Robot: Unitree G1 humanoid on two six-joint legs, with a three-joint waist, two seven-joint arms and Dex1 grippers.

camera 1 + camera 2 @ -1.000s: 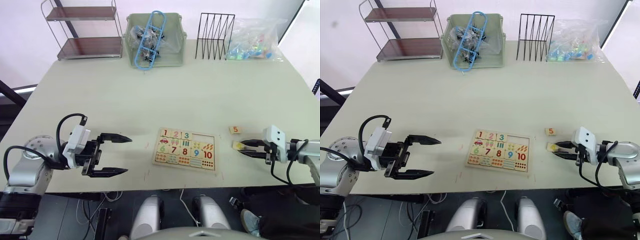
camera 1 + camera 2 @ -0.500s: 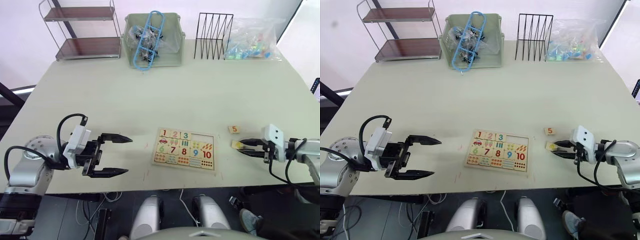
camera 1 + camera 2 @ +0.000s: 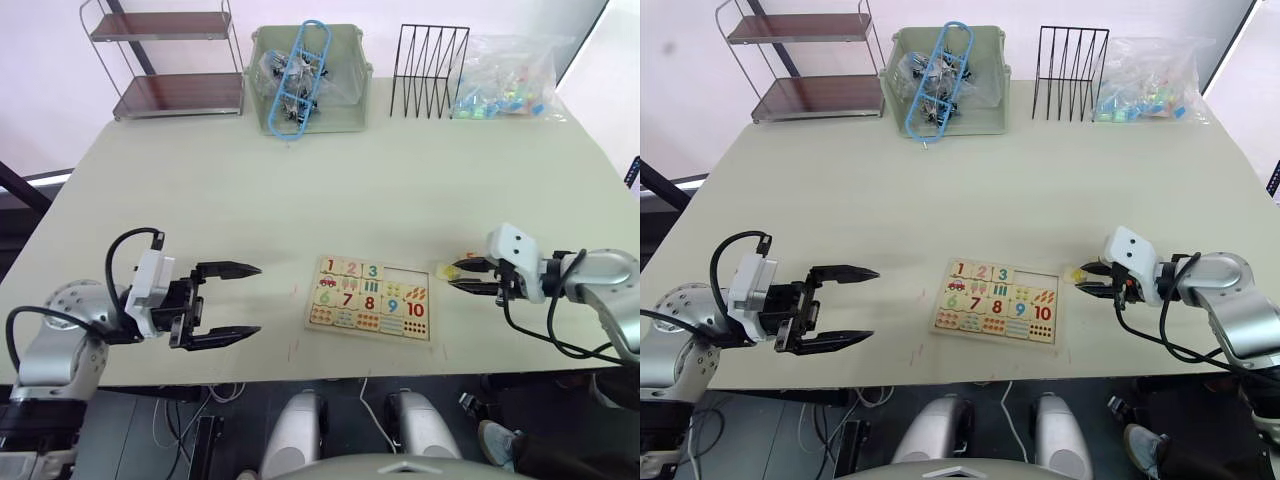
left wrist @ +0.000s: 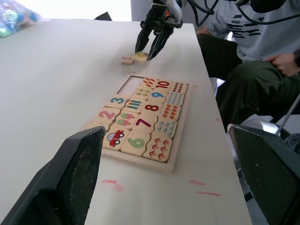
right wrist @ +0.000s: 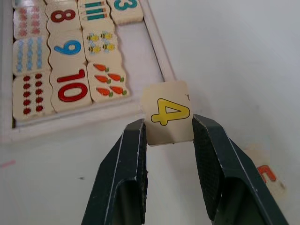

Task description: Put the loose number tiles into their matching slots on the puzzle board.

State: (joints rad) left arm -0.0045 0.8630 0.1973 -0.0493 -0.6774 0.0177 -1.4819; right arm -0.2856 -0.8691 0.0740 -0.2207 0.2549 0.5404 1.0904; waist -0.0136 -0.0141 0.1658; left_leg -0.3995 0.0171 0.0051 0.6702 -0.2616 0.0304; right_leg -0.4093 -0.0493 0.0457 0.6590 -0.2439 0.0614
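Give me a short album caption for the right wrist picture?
Right gripper pinching the yellow 4 tile just outside the puzzle board, near its two empty slots.

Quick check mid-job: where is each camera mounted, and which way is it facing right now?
Eye views: on the head, looking down over the table; both arms show.
Left wrist view: along the open left gripper toward the puzzle board.
Right wrist view: along the right gripper, shut on the 4 tile.
All share the board.

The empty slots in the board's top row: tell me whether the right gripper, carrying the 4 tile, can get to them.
Probably yes. The right gripper holds the 4 tile just off the puzzle board's right edge, and the two empty slots beside the 3 lie open, nothing between.
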